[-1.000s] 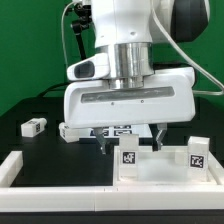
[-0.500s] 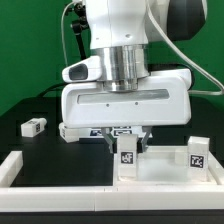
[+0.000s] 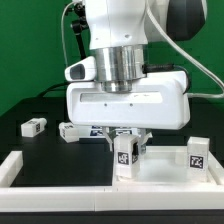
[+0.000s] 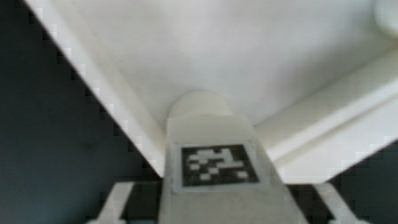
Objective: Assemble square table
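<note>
My gripper (image 3: 127, 147) is shut on a short white table leg (image 3: 126, 157) with a black-and-white tag on its face. The leg stands upright over the white square tabletop (image 3: 160, 174) near the front of the exterior view. I cannot tell whether the two touch. A second tagged leg (image 3: 197, 153) stands at the tabletop's right end. In the wrist view the held leg (image 4: 217, 150) fills the middle between my grey fingers (image 4: 128, 202), with the tabletop (image 4: 214, 45) behind it.
Two more small tagged legs lie on the dark table at the exterior view's left, one (image 3: 33, 126) further out and one (image 3: 70, 131) beside my hand. Low white border bars (image 3: 14, 170) run along the left and the front.
My fingers have closed onto the leg from wide open. Since then the hand has stayed almost in place, with the leg in it.
</note>
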You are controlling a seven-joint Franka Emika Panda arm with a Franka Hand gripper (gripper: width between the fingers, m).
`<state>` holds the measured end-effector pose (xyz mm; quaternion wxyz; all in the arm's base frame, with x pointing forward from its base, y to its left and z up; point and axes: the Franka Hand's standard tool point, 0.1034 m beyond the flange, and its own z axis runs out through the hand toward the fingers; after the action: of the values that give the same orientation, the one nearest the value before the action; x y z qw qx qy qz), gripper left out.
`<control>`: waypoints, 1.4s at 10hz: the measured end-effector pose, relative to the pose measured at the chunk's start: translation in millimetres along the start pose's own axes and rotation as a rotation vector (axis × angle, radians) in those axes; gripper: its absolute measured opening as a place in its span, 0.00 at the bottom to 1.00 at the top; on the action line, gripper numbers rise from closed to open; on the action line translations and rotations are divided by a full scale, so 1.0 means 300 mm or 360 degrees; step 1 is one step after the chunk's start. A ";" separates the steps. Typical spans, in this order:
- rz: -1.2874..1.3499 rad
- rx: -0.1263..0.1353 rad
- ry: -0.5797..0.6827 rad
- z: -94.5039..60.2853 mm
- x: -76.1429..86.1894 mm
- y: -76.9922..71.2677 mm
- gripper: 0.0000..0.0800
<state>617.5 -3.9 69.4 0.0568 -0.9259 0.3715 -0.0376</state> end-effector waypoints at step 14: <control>-0.0610 0.0036 0.0026 0.015 0.002 -0.033 0.81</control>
<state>625.2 3.1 66.3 0.0562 -0.9787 0.1885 -0.0593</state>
